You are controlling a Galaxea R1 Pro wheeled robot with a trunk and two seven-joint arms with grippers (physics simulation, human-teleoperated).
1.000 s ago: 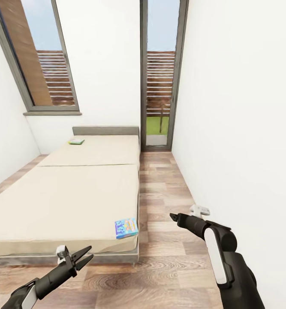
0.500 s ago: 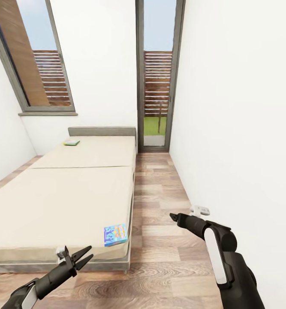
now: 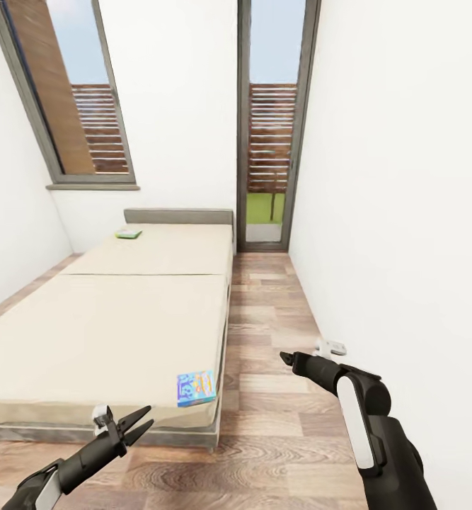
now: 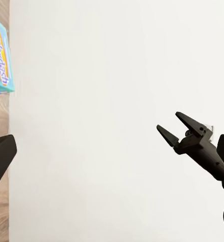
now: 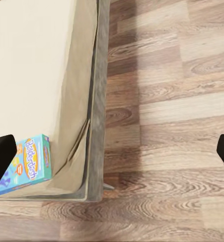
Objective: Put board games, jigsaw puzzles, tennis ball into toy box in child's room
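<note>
Camera has swung since a moment ago; arms sit as before. Blue board game (image 3: 196, 388) lies at the near corner of the bed (image 3: 108, 319), overhanging the edge slightly; green game (image 3: 128, 233) is far off by the headboard (image 3: 178, 215). Left gripper (image 3: 138, 422) jaws apart, empty. Right gripper (image 3: 286, 358): jaws apart, empty. Box looks light, stiff, slick cardboard; pinch the overhanging edge.

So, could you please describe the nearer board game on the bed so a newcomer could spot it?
Find the beige bed along the left wall. At its near right corner lies a flat blue cartoon box; the other box, up by the headboard, is green.
</note>
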